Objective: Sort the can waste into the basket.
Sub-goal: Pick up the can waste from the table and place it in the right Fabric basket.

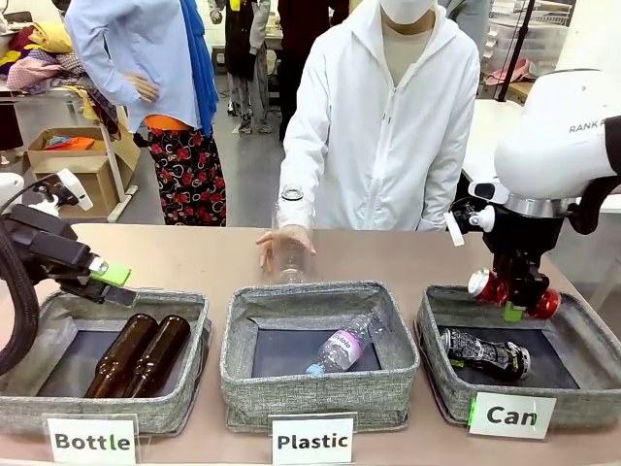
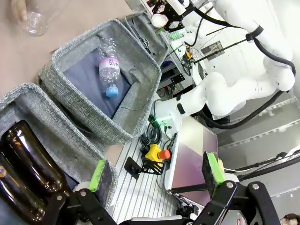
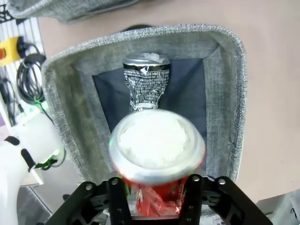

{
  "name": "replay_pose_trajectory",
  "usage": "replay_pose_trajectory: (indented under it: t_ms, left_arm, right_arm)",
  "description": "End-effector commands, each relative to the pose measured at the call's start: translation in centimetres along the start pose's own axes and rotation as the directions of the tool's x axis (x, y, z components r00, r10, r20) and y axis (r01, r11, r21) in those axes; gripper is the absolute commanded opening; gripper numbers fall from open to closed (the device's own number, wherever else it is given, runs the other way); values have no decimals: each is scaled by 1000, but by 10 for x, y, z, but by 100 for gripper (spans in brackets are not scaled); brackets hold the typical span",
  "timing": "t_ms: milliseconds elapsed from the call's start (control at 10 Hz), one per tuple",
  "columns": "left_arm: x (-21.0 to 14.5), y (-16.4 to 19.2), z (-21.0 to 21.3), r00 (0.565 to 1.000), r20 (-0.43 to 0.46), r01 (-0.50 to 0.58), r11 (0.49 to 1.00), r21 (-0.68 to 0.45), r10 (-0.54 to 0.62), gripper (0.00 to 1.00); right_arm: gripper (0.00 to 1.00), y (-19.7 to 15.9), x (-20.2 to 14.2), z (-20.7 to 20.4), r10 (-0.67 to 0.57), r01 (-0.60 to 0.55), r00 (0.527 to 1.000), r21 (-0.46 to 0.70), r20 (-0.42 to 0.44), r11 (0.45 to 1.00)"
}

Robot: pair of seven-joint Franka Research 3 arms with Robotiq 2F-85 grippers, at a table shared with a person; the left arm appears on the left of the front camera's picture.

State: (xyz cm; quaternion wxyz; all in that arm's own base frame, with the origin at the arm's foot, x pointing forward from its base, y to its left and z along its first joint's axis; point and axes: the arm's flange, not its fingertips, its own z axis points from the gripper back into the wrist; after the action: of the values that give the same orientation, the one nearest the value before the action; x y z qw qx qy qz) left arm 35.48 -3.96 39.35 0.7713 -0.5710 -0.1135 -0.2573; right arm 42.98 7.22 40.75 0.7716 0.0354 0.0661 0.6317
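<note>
The shiny red can (image 1: pixel 483 286) lies crosswise between the fingers of my right gripper (image 1: pixel 515 303), just above the grey "Can" basket (image 1: pixel 582 403). In the right wrist view the red can (image 3: pixel 157 140) fills the gap in my right gripper (image 3: pixel 154 183), its silver end blurred, with the jaws standing wide. The black can (image 1: pixel 485 354) with silver print lies on the basket's dark bottom, and the wrist view has the black can (image 3: pixel 146 84) inside the basket (image 3: pixel 75 108). My left gripper (image 1: pixel 109 280) hovers open over the far-left basket, nothing between its pads (image 2: pixel 98 176).
A person's hand holds a clear plastic bottle (image 1: pixel 289 243) upright on the table behind the middle "Plastic" basket (image 1: pixel 320 388), which holds one plastic bottle (image 1: pixel 344 345). The left "Bottle" basket (image 1: pixel 58 408) holds two brown glass bottles (image 1: pixel 141 354).
</note>
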Motion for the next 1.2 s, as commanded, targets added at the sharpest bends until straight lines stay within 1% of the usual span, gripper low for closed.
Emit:
replay_pose_trajectory:
  t_ms: [0,100,500,600,700,800,900,1000,1100]
  left_arm:
    - [-2,-1,3,1000,1,19,1000,-8,-19,100]
    - [-2,-1,3,1000,1,19,1000,-8,-19,100]
    - [-2,-1,3,1000,1,19,1000,-8,-19,100]
    - [-2,-1,3,1000,1,19,1000,-8,-19,100]
    - [-2,-1,3,1000,1,19,1000,-8,-19,100]
    - [-2,-1,3,1000,1,19,1000,-8,-19,100]
    - [-2,-1,3,1000,1,19,1000,-8,-19,100]
    - [-2,-1,3,1000,1,19,1000,-8,-19,100]
    - [-2,-1,3,1000,1,19,1000,-8,-19,100]
  right_arm:
    - [91,-5,2,6,-35,35,999,25,13,999]
    - [100,-5,2,6,-43,43,999,29,13,999]
    - [100,-7,2,7,-73,72,997,51,30,996]
    - [100,-8,0,9,-111,104,992,96,67,990]
    - [100,-12,-3,13,-249,216,958,215,141,952]
    - [100,-18,-15,21,-498,362,824,426,270,829]
    - [100,-21,-25,26,-666,389,669,608,331,693]
    - [100,-25,-39,31,-852,348,415,810,319,472]
    - [100,-25,-52,29,-935,257,208,906,288,337]
